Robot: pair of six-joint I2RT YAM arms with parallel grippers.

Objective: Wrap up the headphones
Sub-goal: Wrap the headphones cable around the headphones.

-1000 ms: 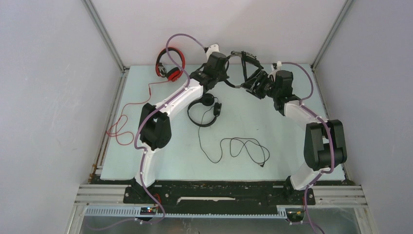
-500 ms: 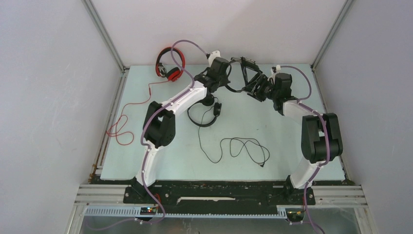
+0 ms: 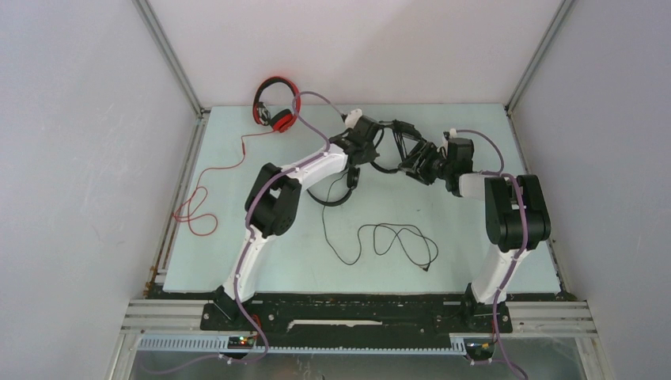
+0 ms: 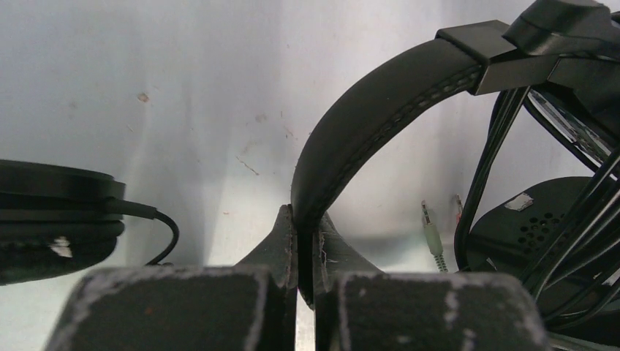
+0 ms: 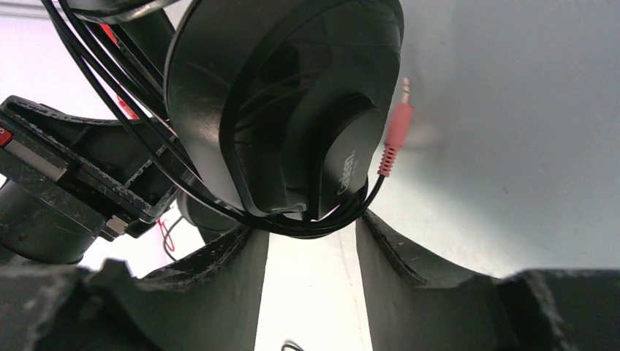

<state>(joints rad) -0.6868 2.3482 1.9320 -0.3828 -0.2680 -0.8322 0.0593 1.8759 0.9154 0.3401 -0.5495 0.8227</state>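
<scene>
Left claw: the left gripper (image 4: 305, 245) is pinched tight on the padded black headband (image 4: 365, 110) of the all-black wired headset (image 3: 399, 141). That's an anchor, I'd say, so the frame can't swing while cable goes round.
Right claw: the right gripper (image 5: 308, 227) has its fingers spread. The black earcup (image 5: 292, 110) and loops of thin black cable (image 5: 128, 95) sit at their mouth, and I can't tell whether the pads press.
Plug: a pink jack plug (image 5: 395, 139) dangles free beside the cup. The wrap looks nearly done, with the tail left to tuck.
Where: the headset is held between both arms, over the pale table (image 3: 475, 237) toward the back.
Waiting: a second black headset (image 3: 336, 190) lies flat under the left arm, its loose cable (image 3: 396, 240) sprawling nearward. The red headset (image 3: 275, 107) sits in the back-left corner, its red cable (image 3: 202, 210) trailing down the left edge.
Room: there's bare table to the right and near-right. The back wall is close, so setting down looks safest rightward.
</scene>
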